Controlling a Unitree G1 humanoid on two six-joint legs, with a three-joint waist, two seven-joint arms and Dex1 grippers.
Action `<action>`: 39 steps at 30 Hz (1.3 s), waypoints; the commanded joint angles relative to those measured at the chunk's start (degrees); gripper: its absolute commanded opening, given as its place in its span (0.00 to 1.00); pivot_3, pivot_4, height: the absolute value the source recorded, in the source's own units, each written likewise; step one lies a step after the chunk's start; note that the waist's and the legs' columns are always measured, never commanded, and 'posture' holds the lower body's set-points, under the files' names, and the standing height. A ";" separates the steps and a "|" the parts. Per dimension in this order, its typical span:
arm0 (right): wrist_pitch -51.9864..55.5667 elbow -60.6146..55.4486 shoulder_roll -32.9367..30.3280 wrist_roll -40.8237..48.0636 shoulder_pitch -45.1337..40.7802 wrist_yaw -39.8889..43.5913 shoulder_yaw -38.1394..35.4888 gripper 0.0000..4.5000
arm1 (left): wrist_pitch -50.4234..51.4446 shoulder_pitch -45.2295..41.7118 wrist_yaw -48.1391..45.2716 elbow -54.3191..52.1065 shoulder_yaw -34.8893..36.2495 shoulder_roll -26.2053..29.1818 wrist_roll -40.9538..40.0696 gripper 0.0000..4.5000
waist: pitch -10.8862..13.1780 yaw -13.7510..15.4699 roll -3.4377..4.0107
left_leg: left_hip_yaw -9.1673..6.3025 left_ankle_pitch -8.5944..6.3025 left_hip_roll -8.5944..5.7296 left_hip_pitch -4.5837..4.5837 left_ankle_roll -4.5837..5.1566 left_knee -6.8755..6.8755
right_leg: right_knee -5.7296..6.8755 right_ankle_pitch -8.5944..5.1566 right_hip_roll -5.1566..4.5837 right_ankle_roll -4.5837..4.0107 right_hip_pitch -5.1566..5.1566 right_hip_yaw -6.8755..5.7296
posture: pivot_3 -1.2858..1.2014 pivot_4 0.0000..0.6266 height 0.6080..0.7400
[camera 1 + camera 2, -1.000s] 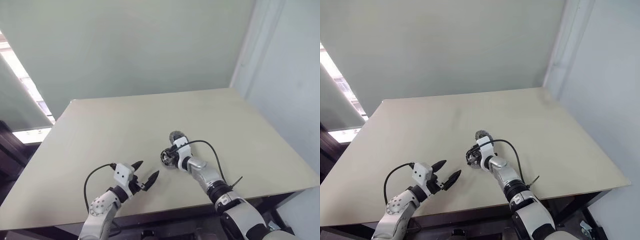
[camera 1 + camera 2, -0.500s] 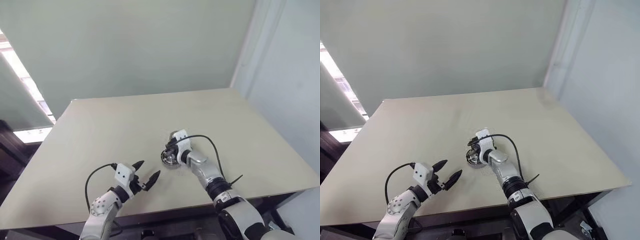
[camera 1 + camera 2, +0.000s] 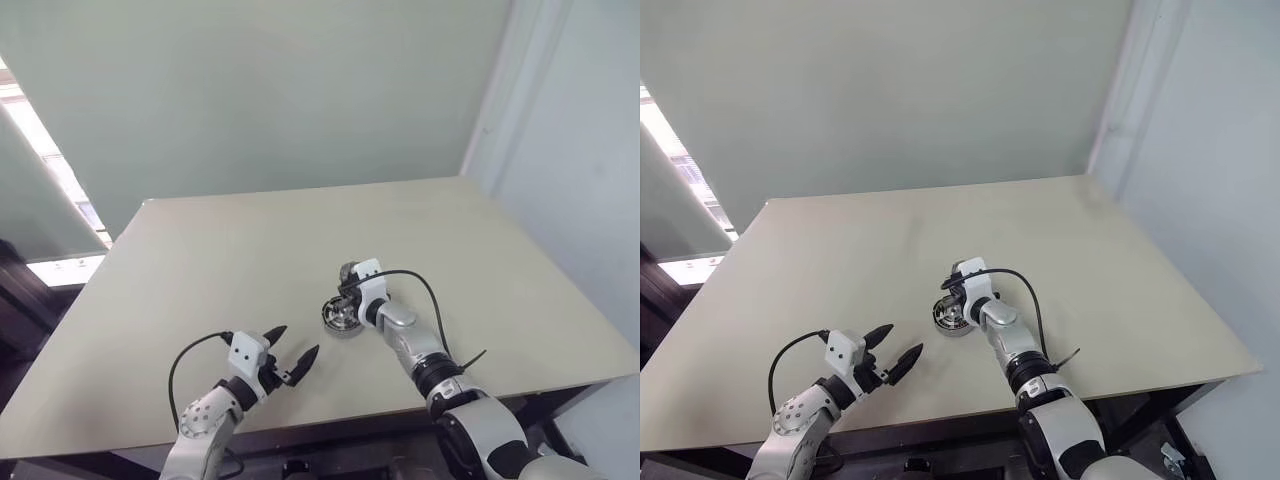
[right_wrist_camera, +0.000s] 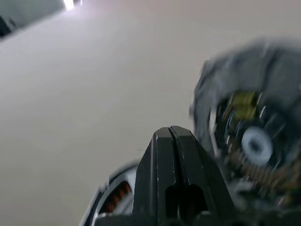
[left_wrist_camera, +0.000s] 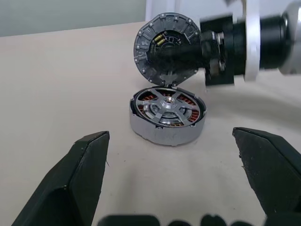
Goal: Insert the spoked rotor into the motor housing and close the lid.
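so the spoked rotor (image 5: 167, 109) already looks seated inside the motor housing (image 5: 167, 130), copper windings peeking out between the spokes, and that stack sits on the desk (image 3: 200, 260) roughly mid-width, closer to the near edge than the far one. the lid (image 5: 167, 49) isn't on yet: it's standing tilted on edge at the far rim of the housing, inner face toward the left wrist camera. the right gripper (image 4: 175, 141) is clenched with its fingers pressed together, right against the lid, can't tell if it actually pinches it. the left gripper (image 3: 291, 352) hangs spread wide and empty near the front edge. my read: insertion done, lid closing left.
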 commanded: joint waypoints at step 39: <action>4.47 10.31 1.41 -3.92 -4.76 -3.54 0.93 0.01 | 0.57 3.08 0.67 -6.29 -0.54 0.13 -0.21 1.00 | -0.07 -0.10 0.07 | 0.04 0.00 0.02 0.26 0.00 -0.10 | 0.00 -0.09 0.02 -0.18 0.19 0.05 | 0.52 0.00 1.00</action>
